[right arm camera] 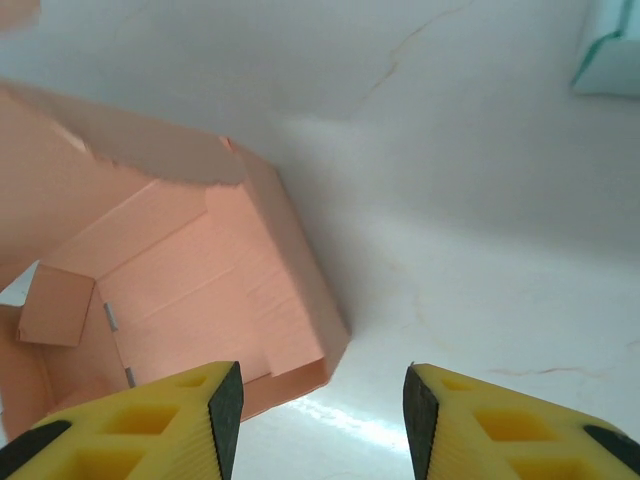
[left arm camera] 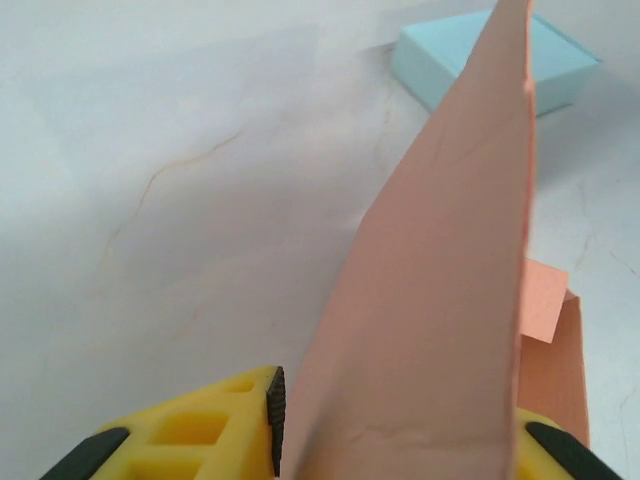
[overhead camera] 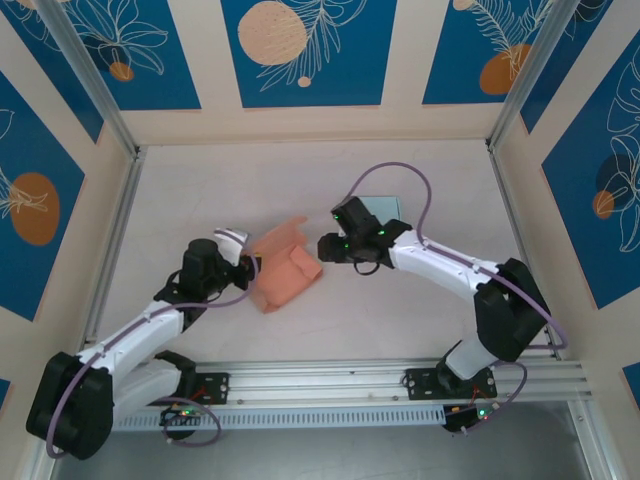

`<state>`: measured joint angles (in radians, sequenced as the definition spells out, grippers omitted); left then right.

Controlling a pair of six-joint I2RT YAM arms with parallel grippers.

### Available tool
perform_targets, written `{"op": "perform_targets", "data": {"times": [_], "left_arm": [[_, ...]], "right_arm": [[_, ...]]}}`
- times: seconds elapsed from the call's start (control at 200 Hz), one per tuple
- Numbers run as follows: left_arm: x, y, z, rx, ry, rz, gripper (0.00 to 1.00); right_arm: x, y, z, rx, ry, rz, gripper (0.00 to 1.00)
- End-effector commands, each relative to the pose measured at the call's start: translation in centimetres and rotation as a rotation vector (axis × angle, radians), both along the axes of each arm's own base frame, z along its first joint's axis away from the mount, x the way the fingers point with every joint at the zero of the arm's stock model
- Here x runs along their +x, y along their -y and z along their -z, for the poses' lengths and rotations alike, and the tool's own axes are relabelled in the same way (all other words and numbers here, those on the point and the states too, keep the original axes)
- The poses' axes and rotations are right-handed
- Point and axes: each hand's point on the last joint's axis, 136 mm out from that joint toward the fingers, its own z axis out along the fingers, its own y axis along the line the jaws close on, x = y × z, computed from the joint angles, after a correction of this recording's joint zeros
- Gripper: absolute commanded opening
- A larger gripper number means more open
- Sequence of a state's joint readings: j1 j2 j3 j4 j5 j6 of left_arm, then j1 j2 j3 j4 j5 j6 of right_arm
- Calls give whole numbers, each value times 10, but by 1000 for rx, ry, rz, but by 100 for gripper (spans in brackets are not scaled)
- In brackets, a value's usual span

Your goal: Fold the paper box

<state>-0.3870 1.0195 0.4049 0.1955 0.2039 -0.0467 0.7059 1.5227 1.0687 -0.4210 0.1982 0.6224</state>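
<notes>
Paper box (overhead camera: 287, 268), salmon, half-formed, lies mid-frame on the table (overhead camera: 300, 180). Left gripper (overhead camera: 248, 266) sits at its left edge, fingers clamped on an upright flap. Right gripper (overhead camera: 326, 247) sits just beside its right edge, jaws apart.

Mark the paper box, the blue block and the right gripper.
paper box (overhead camera: 288, 272): top external view, flat orange middle.
blue block (left arm camera: 445, 50): left wrist view, top face.
right gripper (right arm camera: 322, 395): right wrist view, between fingertips.
</notes>
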Motion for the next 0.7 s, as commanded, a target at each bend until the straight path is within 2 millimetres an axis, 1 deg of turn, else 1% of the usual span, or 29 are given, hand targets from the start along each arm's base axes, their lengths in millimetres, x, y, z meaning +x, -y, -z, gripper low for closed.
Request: {"op": "perform_targets", "data": {"times": [0.0,0.035,0.075,0.105,0.215,0.29,0.34,0.375,0.445,0.525,0.67,0.695], "left_arm": [[11,18,-33,53,190,154,27],[11,20,-34,69,197,173,26],[14,21,-34,83,202,181,22],[17,21,-34,91,203,178,20],[22,26,-28,126,187,220,20],[22,30,-27,137,179,251,19],[21,31,-27,145,189,264,18],[21,30,-27,155,195,265,16],[21,28,-26,179,209,273,15],[23,27,-25,195,215,284,13],[24,31,-21,224,214,336,12],[25,31,-20,230,215,343,8]], "right_arm": [[-4,-13,-9,70,50,-123,48],[-6,-15,-6,75,55,-150,48],[-6,-19,-3,80,59,-171,49],[-4,-21,0,82,62,-177,49],[-1,-30,15,101,44,-199,50],[0,-34,25,103,28,-206,53],[3,-36,30,95,25,-213,55],[6,-37,33,86,28,-226,57],[14,-35,38,61,24,-230,58],[22,-33,37,81,31,-244,58],[28,-33,28,129,52,-272,59],[29,-33,28,129,56,-276,59]]}}
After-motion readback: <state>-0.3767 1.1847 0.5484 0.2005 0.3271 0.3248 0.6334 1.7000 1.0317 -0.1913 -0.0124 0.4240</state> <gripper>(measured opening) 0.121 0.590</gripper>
